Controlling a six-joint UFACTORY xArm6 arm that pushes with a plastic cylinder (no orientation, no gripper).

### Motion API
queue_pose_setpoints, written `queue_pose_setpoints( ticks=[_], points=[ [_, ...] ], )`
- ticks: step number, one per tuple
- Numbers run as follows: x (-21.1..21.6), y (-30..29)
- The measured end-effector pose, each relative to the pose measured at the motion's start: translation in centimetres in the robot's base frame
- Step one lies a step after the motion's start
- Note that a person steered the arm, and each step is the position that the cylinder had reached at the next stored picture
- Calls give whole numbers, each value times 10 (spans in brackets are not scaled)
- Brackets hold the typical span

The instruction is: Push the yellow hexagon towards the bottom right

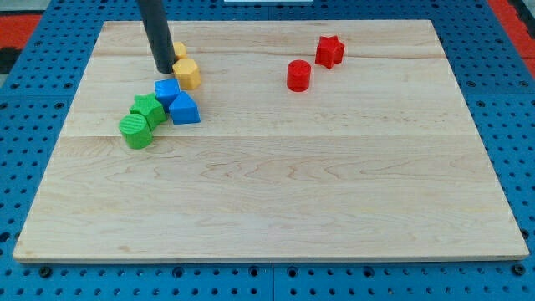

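The yellow hexagon lies on the wooden board at the upper left. My tip rests just to its left, touching or nearly touching it. A second yellow block sits just above the hexagon, partly hidden behind the rod. Below the hexagon are a blue block and a blue triangular block, close together. To their left sit a green star-like block and a green cylinder.
A red cylinder and a red star stand at the upper right of the board. A blue pegboard surface surrounds the board.
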State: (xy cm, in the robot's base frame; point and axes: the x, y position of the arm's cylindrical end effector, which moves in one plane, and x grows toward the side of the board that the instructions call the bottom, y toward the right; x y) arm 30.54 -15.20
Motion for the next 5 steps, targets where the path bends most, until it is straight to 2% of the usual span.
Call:
queue_pose_setpoints(
  ticks=[4,5],
  points=[
    [8,33],
    [23,46]
  ],
)
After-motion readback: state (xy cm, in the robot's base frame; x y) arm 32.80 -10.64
